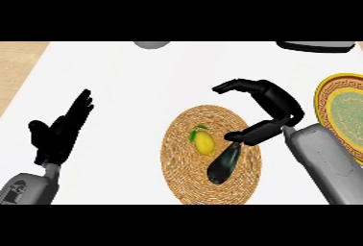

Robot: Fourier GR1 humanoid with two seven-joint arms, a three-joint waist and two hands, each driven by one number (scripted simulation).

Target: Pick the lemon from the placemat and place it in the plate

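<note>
ok, status at this frame:
lemon: lemon point(204, 142) sits on the woven placemat point(183, 185), left of centre, not lifted, nothing touching it.
lemon axis: long axis runs roughly away from the robot, leafy end at the far side, tilted slightly left.
right hand: right hand point(278, 102) hangs over the mat's far-right edge, released, fingers arched in a wide claw with nothing in it.
key offset: lemon lies to the left of the right hand and nearer the robot; thumb tip points at it but stays apart from it.
obstacle: dark green oblong vegetable point(225, 166) lies just right of the lemon on the mat, under the thumb side; likely in the way of a sideways approach.
nearer hand: right, clearly; my read is it makes the pick.
left hand: left hand point(60, 132) rests at the view's left, released, fingers up, well apart from the mat.
plate: gold-rimmed plate point(322, 108) at the right edge, beside the right forearm, nothing visible on it.
surface: white counter point(120, 86), flat; bare between mat and plate apart from the forearm.
room: grey object point(151, 44) and dark object point(315, 46) at the far edge, cut off, well away from the path.
</note>
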